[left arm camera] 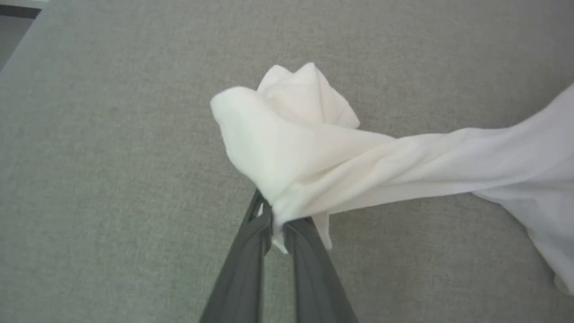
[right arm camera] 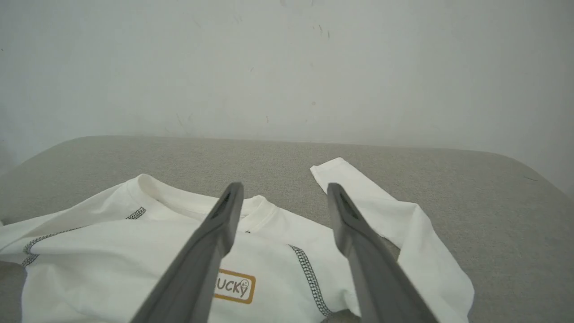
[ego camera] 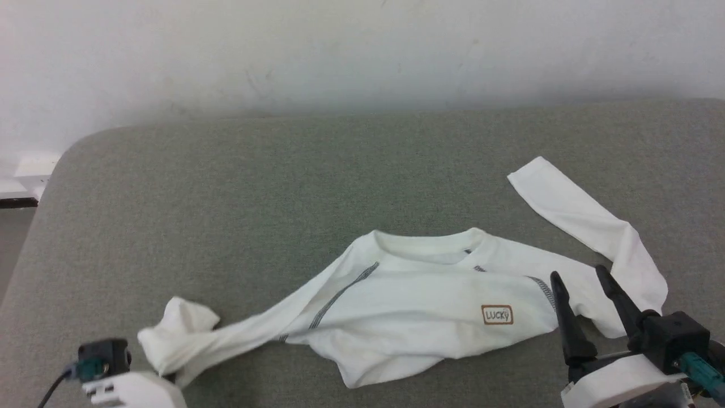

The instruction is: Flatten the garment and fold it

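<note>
The garment, a white long-sleeved shirt with dark seam stitching and a brown-bordered LUCKY patch, lies crumpled on the grey padded surface. One sleeve stretches left to a bunched end. My left gripper is shut on that bunched sleeve end, its white housing at the lower left. The other sleeve lies bent at the right. Above the shirt's right shoulder my right gripper hangs open, holding nothing. In the right wrist view the right gripper frames the collar, with the garment and patch below.
A white wall rises behind the padded surface. The surface's rounded left edge drops off beside a small white object. Bare grey padding stretches behind and left of the shirt.
</note>
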{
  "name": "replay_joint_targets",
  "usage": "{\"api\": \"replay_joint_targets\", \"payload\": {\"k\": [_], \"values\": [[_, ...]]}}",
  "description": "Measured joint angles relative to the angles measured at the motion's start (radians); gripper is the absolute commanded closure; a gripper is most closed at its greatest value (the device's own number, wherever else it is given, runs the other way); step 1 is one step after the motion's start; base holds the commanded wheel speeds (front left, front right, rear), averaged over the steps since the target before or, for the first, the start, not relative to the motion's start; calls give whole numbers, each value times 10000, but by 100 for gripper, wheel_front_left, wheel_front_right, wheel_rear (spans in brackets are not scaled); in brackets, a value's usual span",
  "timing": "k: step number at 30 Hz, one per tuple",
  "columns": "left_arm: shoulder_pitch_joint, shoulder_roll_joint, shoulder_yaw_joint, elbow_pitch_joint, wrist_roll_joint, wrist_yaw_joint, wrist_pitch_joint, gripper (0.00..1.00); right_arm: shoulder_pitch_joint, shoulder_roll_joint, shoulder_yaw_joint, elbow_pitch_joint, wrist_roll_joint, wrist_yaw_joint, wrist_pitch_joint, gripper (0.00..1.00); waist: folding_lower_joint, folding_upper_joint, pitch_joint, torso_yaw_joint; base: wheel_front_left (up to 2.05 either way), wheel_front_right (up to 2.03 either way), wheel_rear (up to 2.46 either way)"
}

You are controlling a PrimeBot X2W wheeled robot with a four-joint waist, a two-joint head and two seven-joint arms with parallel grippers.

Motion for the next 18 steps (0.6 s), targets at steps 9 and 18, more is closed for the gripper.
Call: {"api": "replay_joint_targets", "payload": {"k": [9,18], "values": [[1724,-748,627,98,-1037,359,-336,0,47,2,75,-100,-6,0,174,0,0,0,-232,103,0,0,0],[-145,-639,-121,-1208,-213,-276,-1388,0,73,2,236,-445,-150,0,366,0,0,0,-262,135,0,0,0]]}}
